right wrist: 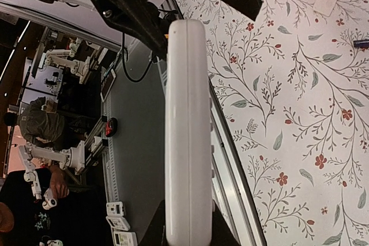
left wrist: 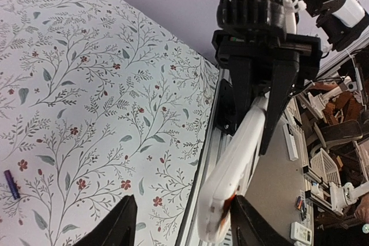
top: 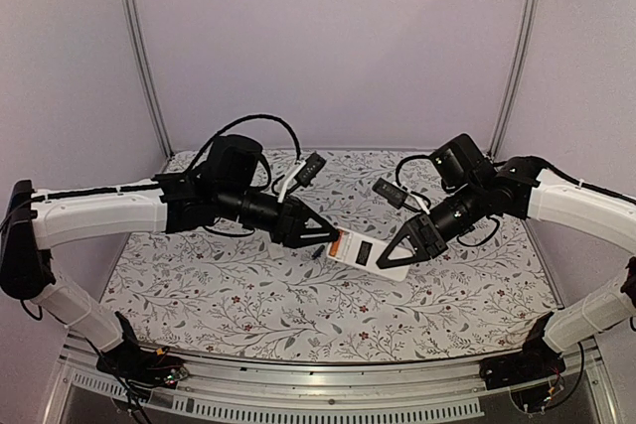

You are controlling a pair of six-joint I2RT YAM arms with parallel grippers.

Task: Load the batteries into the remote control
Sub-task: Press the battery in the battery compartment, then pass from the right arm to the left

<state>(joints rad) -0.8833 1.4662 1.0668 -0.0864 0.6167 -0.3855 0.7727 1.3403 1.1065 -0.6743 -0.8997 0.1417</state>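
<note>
Your right gripper (top: 395, 256) pinches the remote control (top: 370, 253); beside it, left gripper (top: 331, 236) spread, orange battery (left wrist: 229, 201) seated (apparently), dark battery (left wrist: 11, 184) below, unloaded.

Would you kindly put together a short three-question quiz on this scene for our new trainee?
1. True or false: the remote control lies flat on the tablecloth.
2. Which tool grips it? A. left tool B. right tool C. neither
3. What small item lies on the tablecloth in the left wrist view?
Key: 1 false, it is held in the air; 2 B; 3 a dark cylinder, likely a battery.
</note>
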